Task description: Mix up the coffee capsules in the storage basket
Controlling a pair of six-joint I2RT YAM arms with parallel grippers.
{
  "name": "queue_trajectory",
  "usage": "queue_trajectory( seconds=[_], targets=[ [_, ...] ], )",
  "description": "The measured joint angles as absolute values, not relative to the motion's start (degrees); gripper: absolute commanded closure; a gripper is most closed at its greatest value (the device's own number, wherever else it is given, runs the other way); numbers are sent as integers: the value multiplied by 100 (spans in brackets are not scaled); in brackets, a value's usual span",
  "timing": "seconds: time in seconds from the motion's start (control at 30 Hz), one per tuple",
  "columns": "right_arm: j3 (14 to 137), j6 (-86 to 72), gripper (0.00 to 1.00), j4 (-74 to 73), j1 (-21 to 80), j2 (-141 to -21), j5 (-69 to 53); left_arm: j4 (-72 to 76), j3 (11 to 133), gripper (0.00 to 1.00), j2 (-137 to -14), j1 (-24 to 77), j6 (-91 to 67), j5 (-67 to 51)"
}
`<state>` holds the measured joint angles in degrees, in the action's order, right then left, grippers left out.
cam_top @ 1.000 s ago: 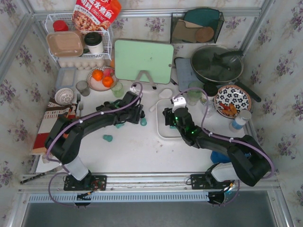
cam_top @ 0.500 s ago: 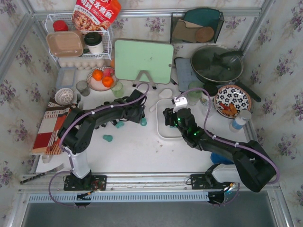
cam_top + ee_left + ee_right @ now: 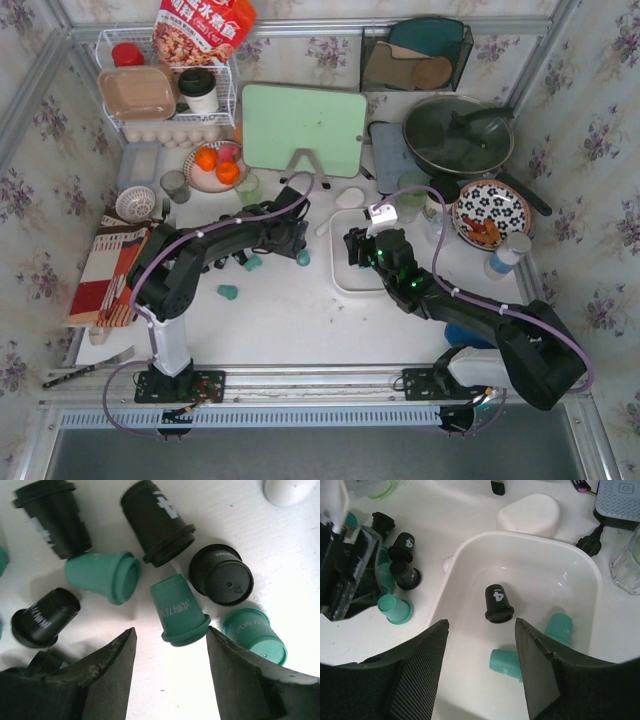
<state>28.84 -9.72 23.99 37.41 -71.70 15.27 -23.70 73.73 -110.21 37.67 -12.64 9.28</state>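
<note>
Stray capsule: one small tapered teal plastic coffee capsule (image 3: 228, 292) lies alone on the white desk (image 3: 300, 320), nearest the arm bases and apart from the rest.
Right jaws: parted wide and holding nothing, poised over the left side of the white rectangular plastic storage basket (image 3: 532, 536), likely so they can reach in.
Basket contents: one black capsule (image 3: 498, 603) lies mid-floor and two teal ones (image 3: 559, 626) lie toward the near right wall. I judge that too few to count as mixed.
Left jaws: parted wider than a capsule and empty, low over the loose heap left of the basket. The gap lines up on a teal capsule (image 3: 179, 611) whose rim end faces the jaws, probably the next pick.
Loose heap: black and teal capsules, several on their sides, some touching. The target is crowded, so a jaw could nudge the black neighbour (image 3: 222, 575).
In the way: both arms work close together at the basket's left wall. A white rounded lump (image 3: 530, 512) and a black cable (image 3: 587, 540) sit just past its far rim.
Farther back: pale green cutting board (image 3: 303, 128), lidded pan (image 3: 458, 135) and patterned plate (image 3: 490, 212), all well apart.
</note>
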Motion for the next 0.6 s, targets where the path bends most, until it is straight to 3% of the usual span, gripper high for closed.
queue_trajectory(
  seconds=[0.6],
  targets=[
    [2882, -972, 38, 2397, 3739, -7113, 1372, -2471, 7612, 44, -11093, 3649, -2862, 1361]
  ],
)
